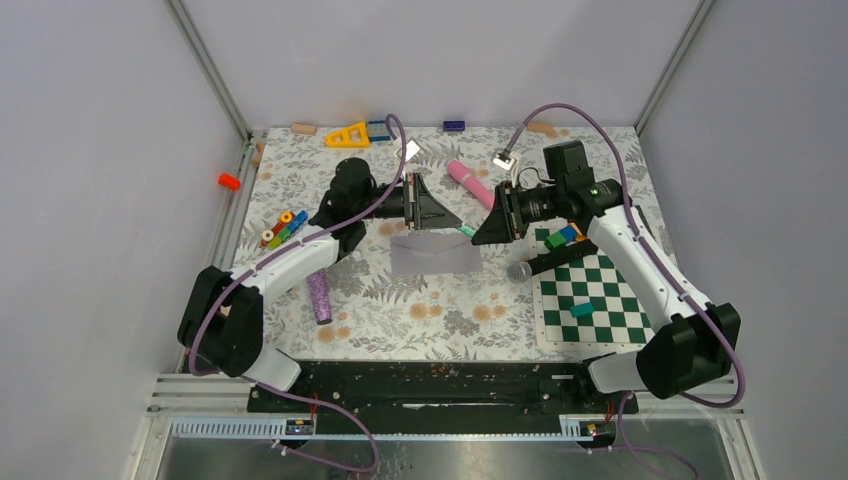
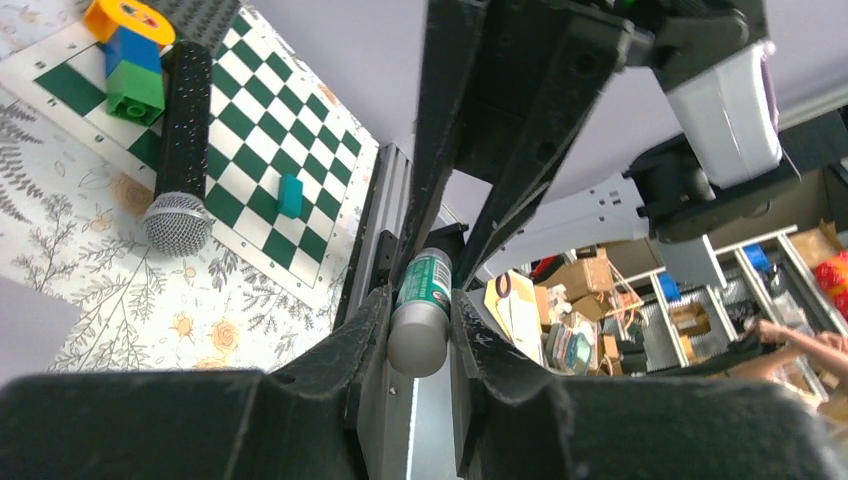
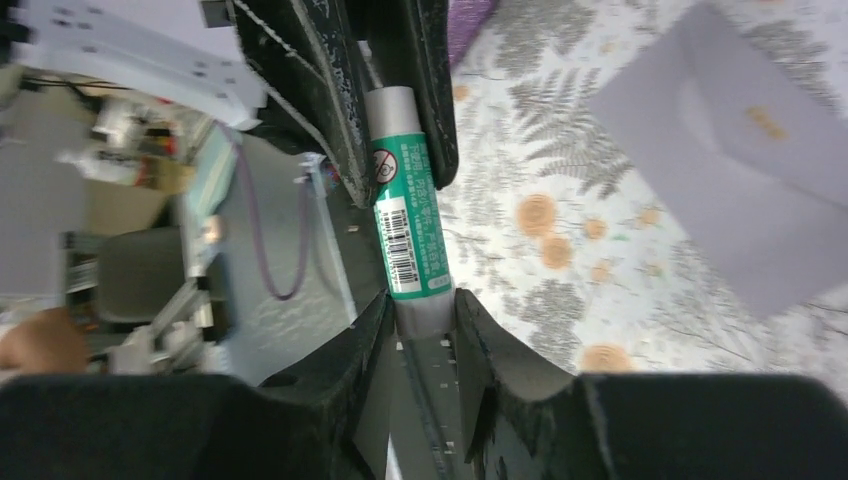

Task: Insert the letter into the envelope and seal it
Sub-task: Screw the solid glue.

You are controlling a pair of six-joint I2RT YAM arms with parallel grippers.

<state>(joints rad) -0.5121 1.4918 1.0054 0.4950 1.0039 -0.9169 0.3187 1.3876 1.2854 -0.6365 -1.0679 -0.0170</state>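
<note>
My left gripper (image 2: 418,335) and right gripper (image 3: 425,320) are matte black. The glue stick (image 3: 408,210) is grey with a green-and-white label. The envelope (image 1: 437,255) is pale grey-lavender. The tablecloth (image 1: 440,315) is white, printed with grey ferns and orange flowers. The checkerboard mat (image 1: 612,288) is green and white. The microphone (image 2: 185,110) is black with a silver mesh head. A cylinder (image 1: 320,295) is speckled purple.

One envelope (image 1: 437,255), one glue stick (image 3: 408,215), one microphone (image 2: 180,150)
</note>
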